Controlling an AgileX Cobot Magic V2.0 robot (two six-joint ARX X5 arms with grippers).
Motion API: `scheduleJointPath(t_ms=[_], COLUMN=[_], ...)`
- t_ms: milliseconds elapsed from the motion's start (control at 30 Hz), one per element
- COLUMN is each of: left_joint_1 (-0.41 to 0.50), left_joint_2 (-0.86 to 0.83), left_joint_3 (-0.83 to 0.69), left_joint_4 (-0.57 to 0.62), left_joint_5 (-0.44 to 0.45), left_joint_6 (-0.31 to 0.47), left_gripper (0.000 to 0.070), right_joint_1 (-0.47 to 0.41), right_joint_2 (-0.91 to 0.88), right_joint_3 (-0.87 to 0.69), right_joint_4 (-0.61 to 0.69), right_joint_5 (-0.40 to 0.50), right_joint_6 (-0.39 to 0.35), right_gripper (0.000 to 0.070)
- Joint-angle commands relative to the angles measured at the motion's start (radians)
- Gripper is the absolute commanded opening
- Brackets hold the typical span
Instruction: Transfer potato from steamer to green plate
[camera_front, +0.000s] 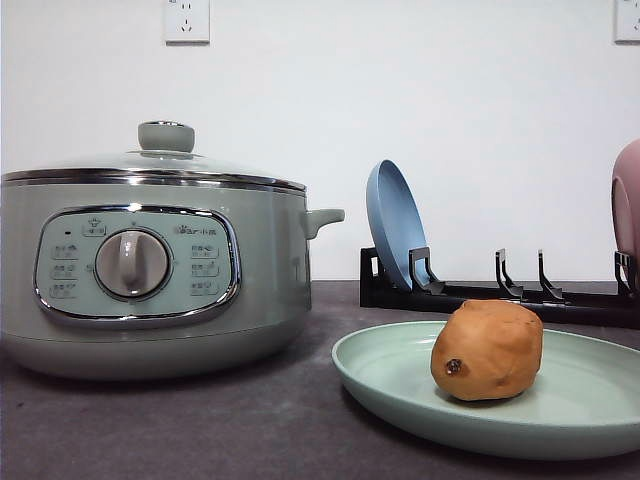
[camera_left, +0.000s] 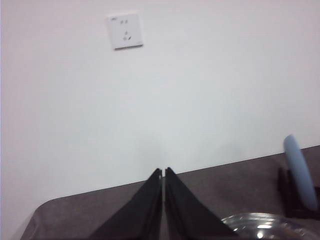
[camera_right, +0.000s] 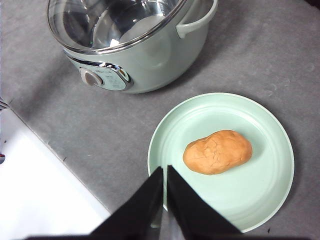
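Note:
The orange-brown potato (camera_front: 488, 350) (camera_right: 217, 151) lies on the pale green plate (camera_front: 580, 400) (camera_right: 270, 190), to the right of the steamer (camera_front: 150, 270) (camera_right: 145, 55). The steamer's glass lid with its green knob (camera_front: 166, 135) is on. My right gripper (camera_right: 165, 172) is shut with nothing in it, held high above the plate's near rim. Facing the white wall, my left gripper (camera_left: 163, 174) is shut and holds nothing; the lid's glass edge (camera_left: 265, 227) shows just below it.
A black dish rack (camera_front: 500, 290) stands behind the plate, holding an upright blue plate (camera_front: 395, 225) (camera_left: 300, 172) and a pink dish (camera_front: 627, 200) at the right edge. Wall sockets (camera_front: 186, 20) (camera_left: 125, 31) are on the wall. The table's front edge (camera_right: 60, 160) runs diagonally in the right wrist view.

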Motion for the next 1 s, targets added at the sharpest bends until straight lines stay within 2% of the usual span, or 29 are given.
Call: scheduleJointPath(t_ms=[0, 133, 267, 500, 733, 967], left_joint_1=[0.008, 0.024, 0.028, 0.028, 0.027, 0.027], left_joint_2=[-0.055, -0.170, -0.258, -0.379, -0.464, -0.527], left_joint_3=[-0.080, -0.264, -0.397, -0.587, -0.759, -0.879], left_joint_4=[0.050, 0.125, 0.138, 0.141, 0.193, 0.189], left_joint_5=[-0.003, -0.008, -0.043, -0.157, -0.162, -0.162], left_joint_6=[0.013, 0.012, 0.010, -0.042, -0.070, -0.085], left_gripper=[0.0000, 0.0000, 0.0000, 0.0000, 0.0000, 0.0000], right_joint_1=[0.005, 0.005, 0.005, 0.005, 0.005, 0.005], right_joint_2=[0.005, 0.005, 0.005, 0.005, 0.005, 0.005], right_joint_3=[0.018, 0.018, 0.018, 0.018, 0.018, 0.018], right_joint_4=[0.006, 0.006, 0.006, 0.006, 0.006, 0.006], right_joint_5=[0.001, 0.001, 0.001, 0.001, 0.001, 0.001], right_joint_6=[-0.005, -0.005, -0.005, -0.005, -0.005, -0.005], right_gripper=[0.0000, 0.0000, 0.0000, 0.0000, 0.0000, 0.0000])
